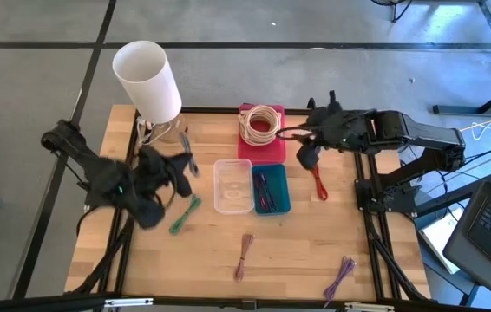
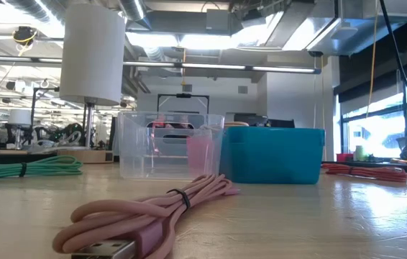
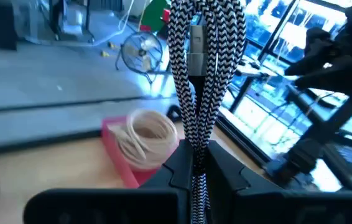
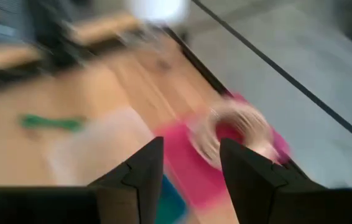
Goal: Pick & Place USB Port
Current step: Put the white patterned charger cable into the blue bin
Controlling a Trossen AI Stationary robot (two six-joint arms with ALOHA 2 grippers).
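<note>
The left claw (image 3: 196,167) pinches a black-and-white cable (image 3: 202,74), lifted over the worktop's (image 1: 211,251) left side. The right claw (image 4: 190,163) is spread with nothing in it, maybe hovering by the pink tray (image 1: 273,149) at the back edge.

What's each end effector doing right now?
Left end effector: closed on black-and-white braided cable.
Right end effector: open, holding nothing.

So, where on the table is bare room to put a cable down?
Bare wood lies between the pink cable and the green cable, and right of the red cable. It is crowded around the clear bin, teal bin and pink tray.
</note>
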